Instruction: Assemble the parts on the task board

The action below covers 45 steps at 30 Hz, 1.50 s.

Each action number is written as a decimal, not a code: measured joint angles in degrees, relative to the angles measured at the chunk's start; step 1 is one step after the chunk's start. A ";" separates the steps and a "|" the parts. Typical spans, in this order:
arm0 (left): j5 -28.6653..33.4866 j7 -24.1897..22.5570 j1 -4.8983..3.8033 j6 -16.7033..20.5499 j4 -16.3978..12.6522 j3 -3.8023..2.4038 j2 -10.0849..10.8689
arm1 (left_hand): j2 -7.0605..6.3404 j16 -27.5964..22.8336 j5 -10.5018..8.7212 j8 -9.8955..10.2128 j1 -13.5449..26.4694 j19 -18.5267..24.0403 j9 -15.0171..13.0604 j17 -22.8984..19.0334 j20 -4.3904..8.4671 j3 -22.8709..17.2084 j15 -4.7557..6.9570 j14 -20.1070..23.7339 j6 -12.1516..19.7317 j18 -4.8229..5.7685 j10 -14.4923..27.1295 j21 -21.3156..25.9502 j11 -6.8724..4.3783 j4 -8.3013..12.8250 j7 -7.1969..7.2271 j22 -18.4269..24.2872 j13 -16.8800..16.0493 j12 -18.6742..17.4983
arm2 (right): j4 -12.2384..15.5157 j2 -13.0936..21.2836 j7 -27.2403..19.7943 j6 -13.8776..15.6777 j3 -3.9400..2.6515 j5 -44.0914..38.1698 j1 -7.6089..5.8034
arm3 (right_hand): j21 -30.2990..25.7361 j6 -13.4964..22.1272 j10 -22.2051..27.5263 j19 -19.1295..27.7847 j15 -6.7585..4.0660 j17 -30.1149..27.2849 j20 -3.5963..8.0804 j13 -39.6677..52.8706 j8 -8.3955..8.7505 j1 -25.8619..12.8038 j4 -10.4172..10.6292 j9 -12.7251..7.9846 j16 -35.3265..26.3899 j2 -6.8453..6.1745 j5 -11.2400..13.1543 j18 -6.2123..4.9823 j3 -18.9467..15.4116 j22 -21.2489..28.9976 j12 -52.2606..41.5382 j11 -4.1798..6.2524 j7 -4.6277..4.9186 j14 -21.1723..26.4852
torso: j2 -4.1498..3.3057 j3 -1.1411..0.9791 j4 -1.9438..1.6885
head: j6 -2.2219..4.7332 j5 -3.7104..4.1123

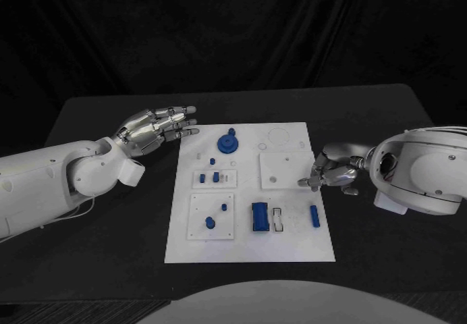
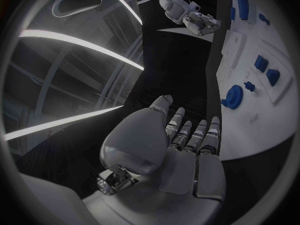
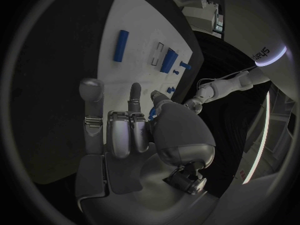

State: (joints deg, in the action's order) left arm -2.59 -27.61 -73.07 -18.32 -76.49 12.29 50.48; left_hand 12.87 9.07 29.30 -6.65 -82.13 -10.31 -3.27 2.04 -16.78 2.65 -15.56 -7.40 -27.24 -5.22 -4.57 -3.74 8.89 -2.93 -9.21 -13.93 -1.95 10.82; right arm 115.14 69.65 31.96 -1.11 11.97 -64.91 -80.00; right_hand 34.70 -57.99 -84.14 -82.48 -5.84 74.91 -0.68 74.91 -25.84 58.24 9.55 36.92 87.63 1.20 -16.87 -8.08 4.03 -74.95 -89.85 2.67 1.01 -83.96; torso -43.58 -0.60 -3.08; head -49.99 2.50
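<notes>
White task board [image 1: 292, 250] is your landmark, lying mid-table with its blue parts spread over it. The blue gear [image 1: 228, 143] sits toward the board's far left corner; the blue block [image 1: 261, 217] and the slim blue bar [image 1: 314, 215] lie toward its near right side; smaller blue pieces sit in the raised white plates along its left half.

Left hand [image 1: 156, 128]: off the board's far left edge, over bare table, fingers extended and apart, grasping nothing, near the gear but not touching it.

Right hand [image 1: 331, 171]: at the board's right edge, fingers curled inward over the square white plate [image 1: 282, 169]. You can tell from these views that nothing is pinched in them, so log it as empty.

Risk, as a judgement: the board looks unclamped, so a fingertip dragging on its edge could slide it and shift every part. Loose pieces such as the bar could roll if nudged by the right hand. If the right fingers close without a confirmed part between them, you may press down on the plate.
</notes>
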 measured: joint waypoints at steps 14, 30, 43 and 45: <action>0.00 0.15 0.00 0.00 0.04 0.00 0.00 | 0.06 0.00 0.21 -0.22 0.06 0.00 -0.05 -0.01 0.00 -0.16 0.21 -0.21 -0.20 -0.01 -0.25 0.00 0.25 0.16 0.20 0.00 0.01 0.33 | 0.40 1.12 1.75 -2.33 0.03 -7.76 2.14 | 0.25 -5.16 0.19 -0.55 -0.72 0.00 0.89 0.00 4.07 0.03 1.37 -2.92 0.00 0.28 2.79 0.02 -1.03 0.01 0.00 0.62 -0.72 -0.08 | -0.05 -0.11 -0.01 | 0.00 0.68; 0.00 0.39 0.00 -0.05 0.06 0.00 0.02 | 0.06 0.00 0.21 -0.22 0.05 0.01 -0.04 -0.02 0.00 -0.16 0.21 -0.21 -0.20 -0.03 -0.25 0.00 0.25 0.16 0.20 0.01 -0.04 0.32 | 1.38 0.79 2.23 -3.67 0.02 -10.37 3.93 | 0.12 -7.73 0.20 -0.55 -0.72 0.00 0.89 -0.01 10.07 -1.03 2.68 -7.05 0.00 0.54 7.38 0.03 -2.87 0.02 0.00 0.61 -0.40 -0.08 | -0.05 -0.12 0.03 | 0.00 0.86; 0.00 0.65 0.00 -0.14 0.08 0.00 0.00 | 0.06 0.00 0.21 -0.22 0.05 0.01 -0.03 -0.03 0.00 -0.32 0.21 -0.20 -0.19 -0.04 -0.24 0.00 0.24 0.32 0.20 0.02 -0.03 0.31 | 1.18 -0.67 2.43 -5.90 0.02 -11.80 6.33 | -1.54 -7.92 0.00 -0.55 -0.72 0.00 0.88 0.03 13.97 2.10 0.14 -10.09 -0.32 -1.19 7.38 0.03 -3.82 0.03 0.00 0.38 0.21 -0.08 | -0.04 -0.11 0.02 | 0.00 0.79; 0.00 0.68 0.00 -0.15 0.09 0.00 0.00 | 0.06 0.00 0.21 -0.22 0.05 0.01 -0.03 -0.03 0.00 -0.32 0.21 -0.20 -0.19 -0.03 -0.24 0.00 0.24 0.32 0.20 0.02 -0.03 0.31 | 1.07 -0.87 2.47 -6.42 0.02 -12.35 6.64 | -2.28 -7.93 0.21 -0.55 -0.67 0.00 0.88 0.03 14.59 2.76 -0.41 -10.51 -0.45 -1.19 7.38 0.04 -3.81 0.03 0.00 0.17 0.21 -0.03 | -0.04 -0.11 0.02 | 0.00 0.79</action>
State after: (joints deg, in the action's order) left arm -2.59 -26.93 -73.06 -18.47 -76.40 12.29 50.48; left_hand 12.93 9.07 29.50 -6.87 -82.08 -10.31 -3.30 2.01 -16.78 2.33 -15.36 -7.61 -27.44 -5.25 -4.81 -3.73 9.13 -2.60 -9.01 -13.92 -1.98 11.13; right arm 116.21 68.78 34.44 -7.53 11.99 -77.26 -73.36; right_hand 32.42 -65.91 -83.93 -83.03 -6.51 74.91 0.20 74.94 -11.26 60.99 9.14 26.40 87.18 0.01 -9.49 -8.05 0.22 -74.92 -89.85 2.84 1.22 -83.99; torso -43.62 -0.71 -3.07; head -49.99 3.30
